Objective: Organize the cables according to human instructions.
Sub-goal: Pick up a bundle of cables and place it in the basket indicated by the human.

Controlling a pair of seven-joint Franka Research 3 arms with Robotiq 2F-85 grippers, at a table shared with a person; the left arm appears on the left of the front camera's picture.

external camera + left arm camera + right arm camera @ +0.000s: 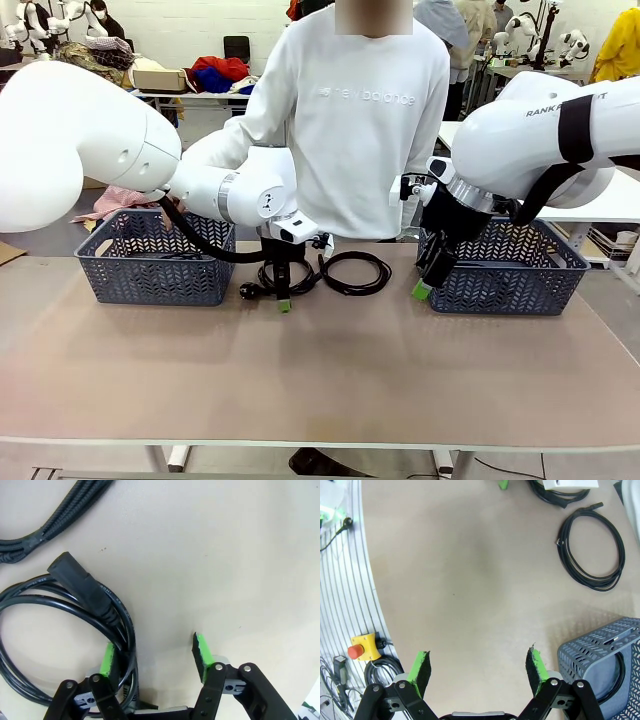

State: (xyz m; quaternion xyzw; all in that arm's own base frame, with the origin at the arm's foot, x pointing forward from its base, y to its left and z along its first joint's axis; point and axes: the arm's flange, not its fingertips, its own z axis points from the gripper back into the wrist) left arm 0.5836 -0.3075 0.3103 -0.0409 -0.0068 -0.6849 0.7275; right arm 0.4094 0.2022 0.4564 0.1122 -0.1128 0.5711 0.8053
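Pick-up step of the cable sorting. The left hand stands low over a thin black power cord wound in a coil with a moulded plug, which lies on the tan bench at its far middle, in front of the person in the white sweatshirt. The fingers are spread to either side of the coil's near strands: the strands lie against one green pad, while the other pad stands clear of them on bare bench, so nothing is pinched yet. A second coiled black cord lies just beside the first, apart from both hands. The right hand hangs spread and empty near the front corner of the right grey plastic lattice basket; a matching basket stands at the left. The next move appears to call for pressing the fingers together on the strands alone, then lifting the coil clear of its neighbour toward whichever basket the person indicates.
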